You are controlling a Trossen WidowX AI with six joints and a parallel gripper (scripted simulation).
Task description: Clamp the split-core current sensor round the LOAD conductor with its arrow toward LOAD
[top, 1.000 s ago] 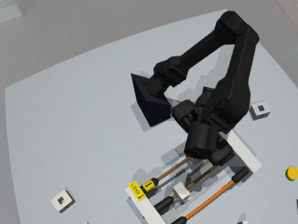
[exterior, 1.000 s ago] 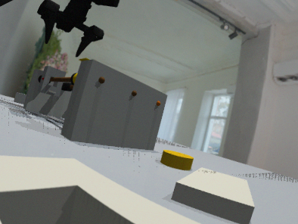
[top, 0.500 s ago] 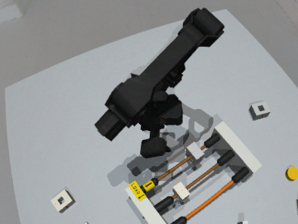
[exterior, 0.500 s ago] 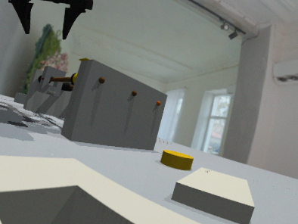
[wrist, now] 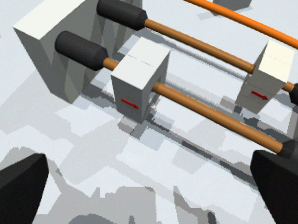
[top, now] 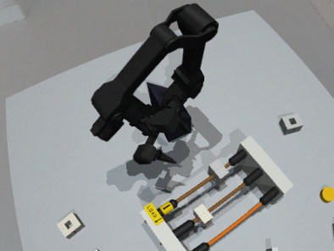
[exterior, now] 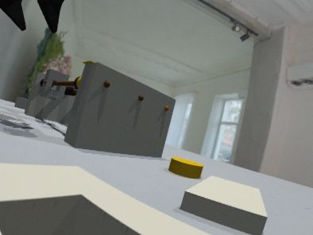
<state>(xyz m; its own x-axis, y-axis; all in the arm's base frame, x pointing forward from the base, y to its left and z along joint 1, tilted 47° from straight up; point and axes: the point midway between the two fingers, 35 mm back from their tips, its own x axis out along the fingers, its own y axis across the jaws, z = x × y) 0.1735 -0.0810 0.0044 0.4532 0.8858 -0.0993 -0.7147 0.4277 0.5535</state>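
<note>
- I see the gripper [top: 182, 146] [exterior: 39, 30] [wrist: 152, 161] open, its two fingers standing wide, and nothing is held between them.
- The sensor [top: 218, 170] [wrist: 136, 77], a pale grey block, is around the LOAD conductor [top: 192, 189] [wrist: 220, 118], and I see the copper rod coming out on both sides of it.
- It sits nearer to the far end plate [top: 271, 165] [wrist: 45, 20] than to the end which carries the yellow LOAD marker [top: 153, 214] [exterior: 88, 62].
- On its side, in my wrist view, there is a red arrow [wrist: 130, 104]; it points along the rod, away from the far end plate, so toward the LOAD end.
- A thin seam line crosses the top of the block and the halves look together, but if the latch is caught I cannot tell.
- My fingers are apart from the sensor; in the wrist view it appears beyond the fingertips.
- The middle conductor [top: 229, 198] [wrist: 200, 45] carries another block [top: 203, 214] [wrist: 265, 75], also with a red arrow on it.
- The orange conductor [top: 235, 222] [wrist: 245, 17] runs beside the middle one, on the side away from LOAD.
- Two pale blocks with square holes stand on the table [top: 55, 170] [exterior: 131, 167], one to the left [top: 70, 225] and one to the right [top: 291, 124] in the top view.
- A yellow disc [top: 327, 194] [exterior: 185, 168] lies flat, well apart from the gripper.
</note>
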